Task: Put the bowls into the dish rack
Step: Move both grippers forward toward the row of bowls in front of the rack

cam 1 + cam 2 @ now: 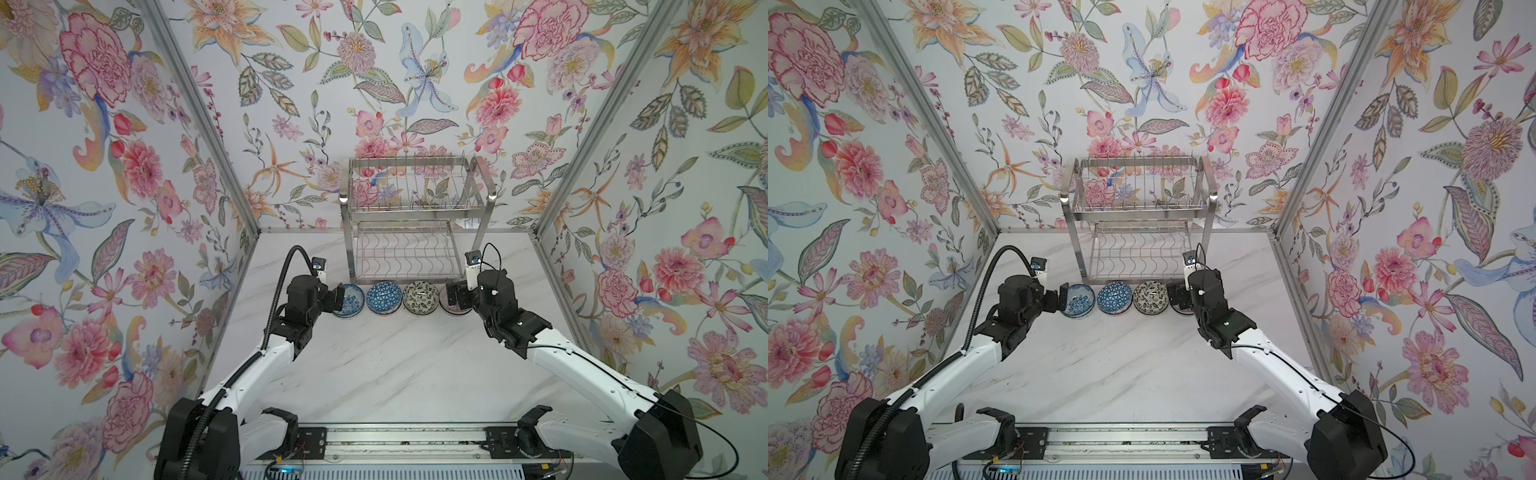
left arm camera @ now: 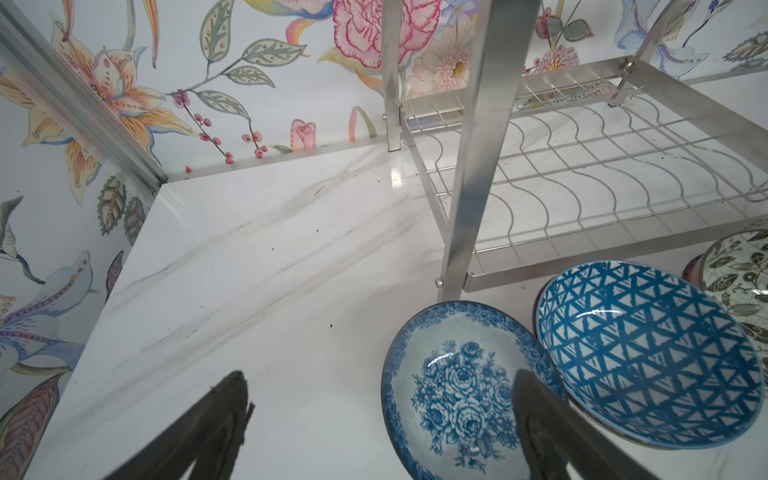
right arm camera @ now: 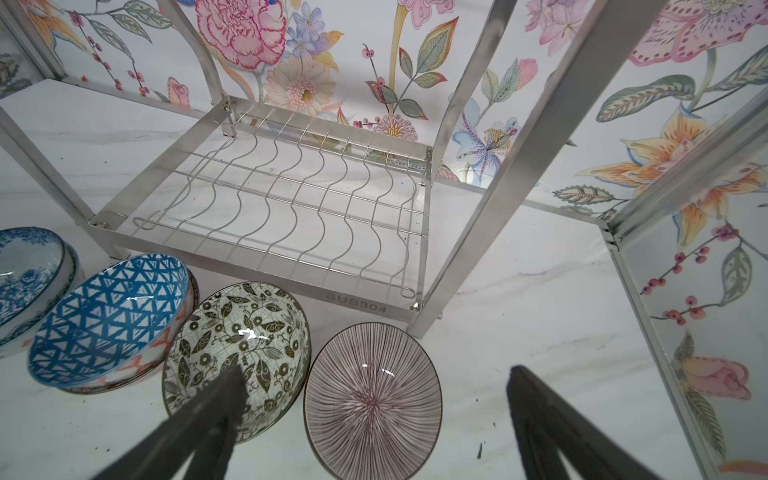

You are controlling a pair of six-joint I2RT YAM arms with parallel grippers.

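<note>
Right, lined up just in front of the dish rack [image 1: 415, 208]: blue floral bowl [image 1: 352, 300], blue triangle bowl [image 1: 383, 296], black-and-white floral bowl [image 1: 420, 296], pink-lined bowl [image 3: 372, 401]. The rack's lower front rail reads SUS304 [image 3: 356, 302]. The left gripper [image 2: 380, 372] is spread wide, held well above the table near the blue floral bowl. The right gripper [image 3: 374, 369] is wide too, held well above the pink-lined bowl, the bowls ungripped, all on the marble table [image 1: 395, 365].

Two arms off silver rail [image 1: 399, 438]: white link shells, black joint housings. Boxy black shoulder housings [image 1: 199, 440] at rail ends. Ribbed black conduit [image 1: 276, 299] along left arm [image 1: 249, 372]; thin black cable [image 1: 706, 424] along right arm [image 1: 582, 365]. White wrist cameras [image 1: 318, 266], blue lenses. Matte black tapered fingers [image 2: 208, 432]. Tiny green light [image 1: 1226, 322] on right forearm joint.
</note>
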